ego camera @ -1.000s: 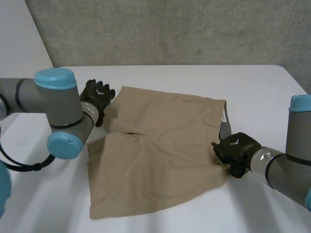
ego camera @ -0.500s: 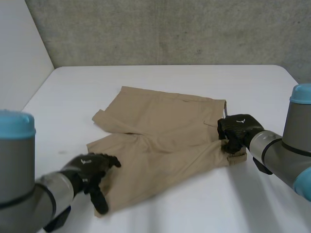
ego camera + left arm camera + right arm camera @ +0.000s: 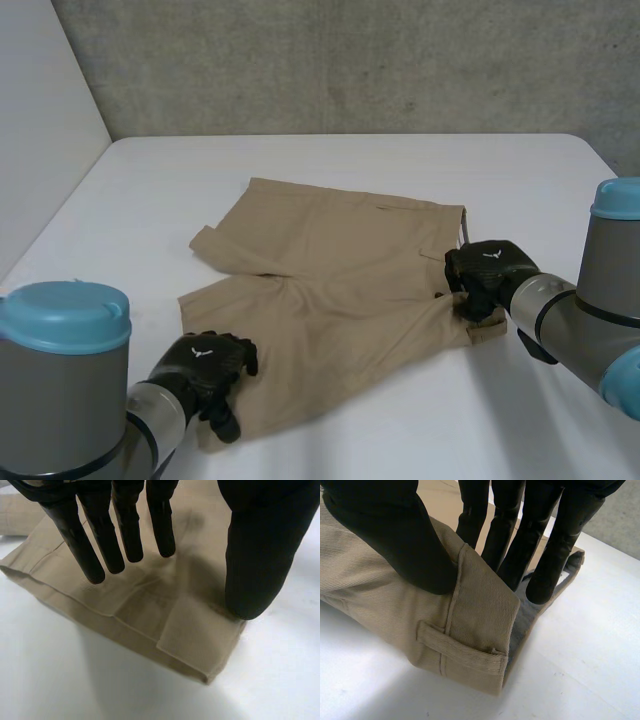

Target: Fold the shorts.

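Grasp stage of the first fold. The shorts (image 3: 340, 300) are spread mid-table (image 3: 400, 170). Right hand (image 3: 485, 270) pinches the near waistband corner (image 3: 470, 630), thumb on top, fingers inside. Left hand (image 3: 205, 365) sits over the near leg hem (image 3: 190, 645), fingers straight, thumb apart, no grip yet. Next, probably: close the left hand, then lift both together.

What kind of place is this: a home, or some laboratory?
Probably a robotics laboratory or test room: there is a bare concrete wall, a plain white table, and a robot arm beside tan shorts.
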You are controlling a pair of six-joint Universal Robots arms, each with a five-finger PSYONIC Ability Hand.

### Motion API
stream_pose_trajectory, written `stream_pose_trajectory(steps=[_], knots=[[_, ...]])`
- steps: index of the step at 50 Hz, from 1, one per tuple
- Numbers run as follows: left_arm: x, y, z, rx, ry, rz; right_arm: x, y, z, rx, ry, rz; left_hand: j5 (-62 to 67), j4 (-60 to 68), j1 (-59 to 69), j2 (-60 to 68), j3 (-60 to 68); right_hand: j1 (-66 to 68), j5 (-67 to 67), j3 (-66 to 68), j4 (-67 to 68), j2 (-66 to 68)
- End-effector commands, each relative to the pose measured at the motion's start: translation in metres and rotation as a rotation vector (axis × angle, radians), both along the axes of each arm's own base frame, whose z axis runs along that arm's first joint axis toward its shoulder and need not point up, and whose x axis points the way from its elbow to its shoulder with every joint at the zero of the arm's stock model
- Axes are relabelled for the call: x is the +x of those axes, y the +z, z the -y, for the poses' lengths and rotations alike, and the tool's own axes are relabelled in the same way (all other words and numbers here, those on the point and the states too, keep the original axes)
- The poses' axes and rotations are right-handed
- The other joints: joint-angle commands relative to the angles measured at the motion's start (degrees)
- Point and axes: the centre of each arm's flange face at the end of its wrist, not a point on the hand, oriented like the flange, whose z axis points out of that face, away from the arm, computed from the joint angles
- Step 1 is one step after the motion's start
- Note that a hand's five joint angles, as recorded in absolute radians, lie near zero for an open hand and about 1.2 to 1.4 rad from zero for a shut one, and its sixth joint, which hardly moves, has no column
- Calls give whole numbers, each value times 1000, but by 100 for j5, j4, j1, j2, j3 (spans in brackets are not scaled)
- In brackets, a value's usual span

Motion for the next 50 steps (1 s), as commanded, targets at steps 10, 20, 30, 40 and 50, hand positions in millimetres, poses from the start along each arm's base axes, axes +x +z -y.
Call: stream_pose_trajectory(steps=[10,20,30,40,50], knots=[[-7,4,-5,-60,0,12,-3,5,3,-18,-22,-5,5007,5008,5000,5017,5018,2415,1446,1185,1164,1233],[2,75,-14,-282,-25,-37,-10,32,-28,-68,103,-184,5007,5008,5000,5017,5018,2415,1446,1185,1164,1233],[30,93,-57,-255,-191,231,-31,60,-77,-81,247,-423,5007,5008,5000,5017,5018,2415,1446,1185,1164,1233],[37,102,-78,-163,-288,218,-53,68,-95,-32,304,-539,5007,5008,5000,5017,5018,2415,1446,1185,1164,1233],[4,85,33,-371,-153,166,-34,47,-41,-76,236,-376,5007,5008,5000,5017,5018,2415,1446,1185,1164,1233]])
